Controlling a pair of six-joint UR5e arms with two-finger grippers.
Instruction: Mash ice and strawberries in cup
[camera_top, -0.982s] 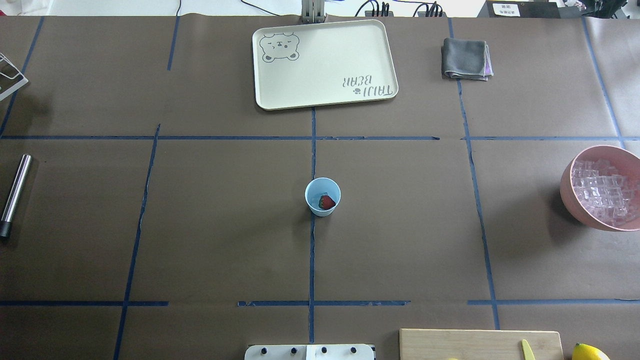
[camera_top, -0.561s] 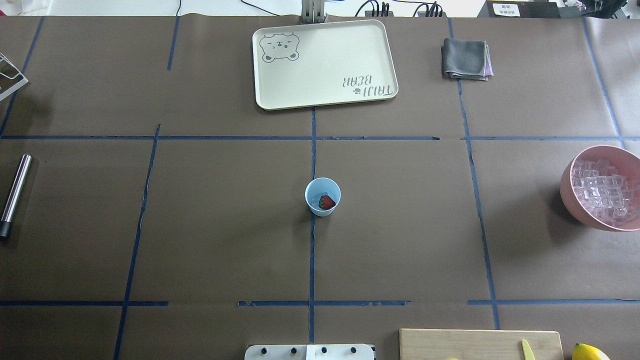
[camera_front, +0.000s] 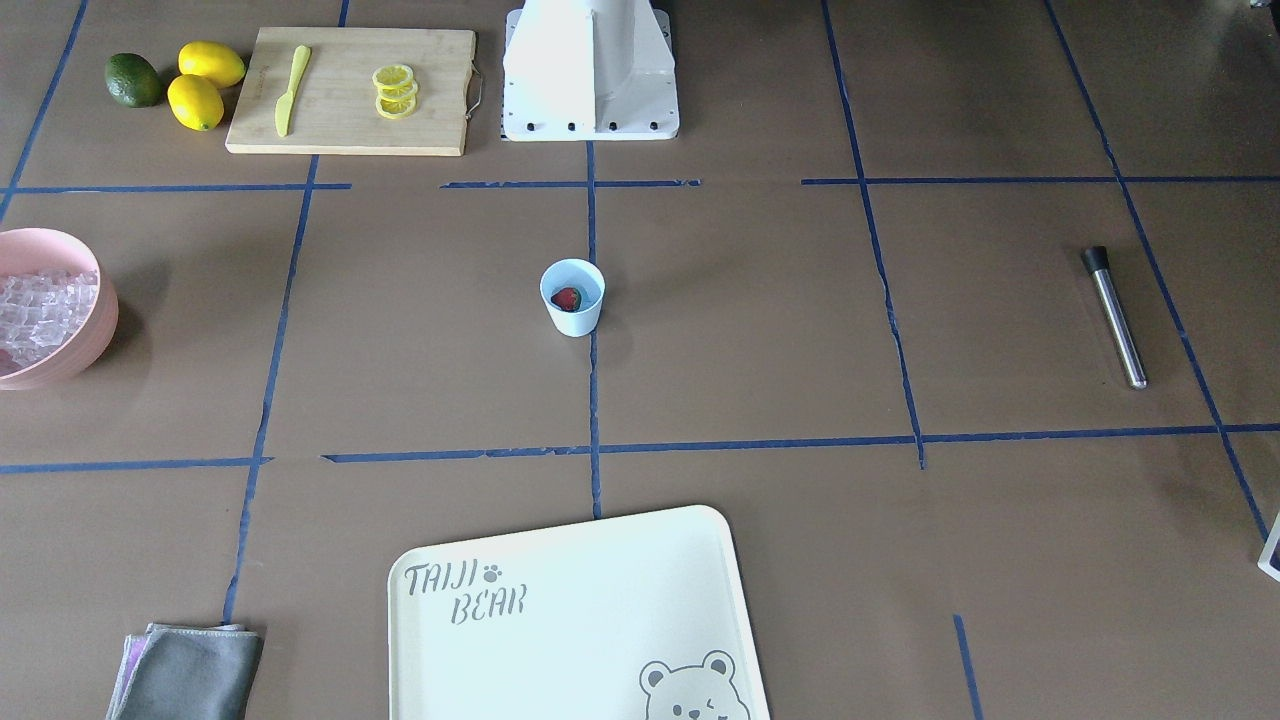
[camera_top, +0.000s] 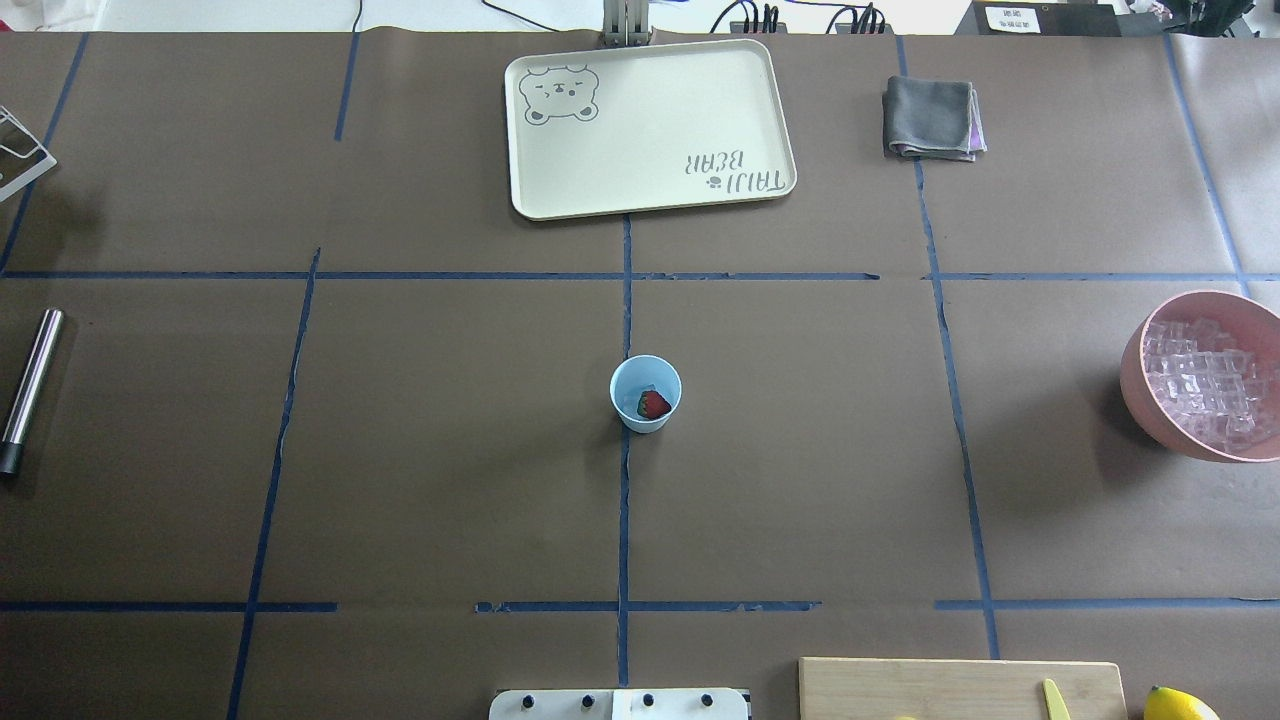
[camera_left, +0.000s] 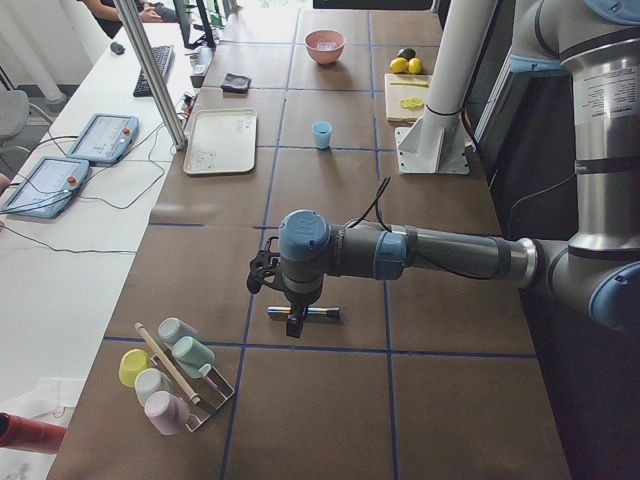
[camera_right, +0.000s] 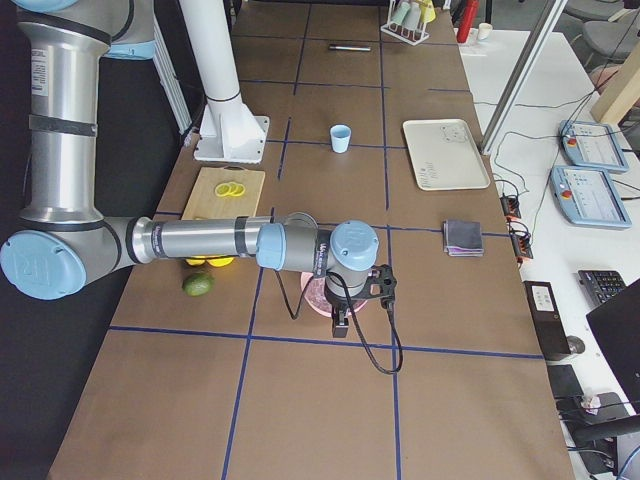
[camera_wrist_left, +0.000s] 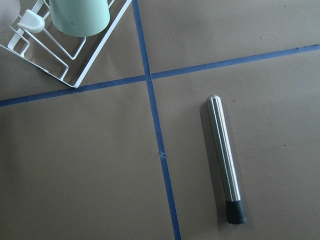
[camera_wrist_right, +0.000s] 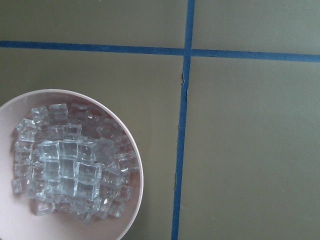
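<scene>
Small pale blue cup holding 1 red strawberry stands on the brown counter — well apart from left hand and right hand; whether either is clenched, I cannot tell.

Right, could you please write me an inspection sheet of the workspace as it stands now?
Surface: table covered in brown paper with a blue tape grid.
Job's things: cup upright at centre, strawberry inside; ice heaped in the pink bowl on the robot's right; whether any ice is in the cup cannot be told.
Clutter: steel rod lying flat on the robot's left, tray, folded cloth, cutting board with lemon slices and knife, lemons, cup rack.
End effectors: left end effector above the rod, right end effector by the bowl; open or shut cannot be told.
Cables: a cable loops below the right wrist; wires at the table's far edge.
Surroundings: tablets on a white side bench.
</scene>
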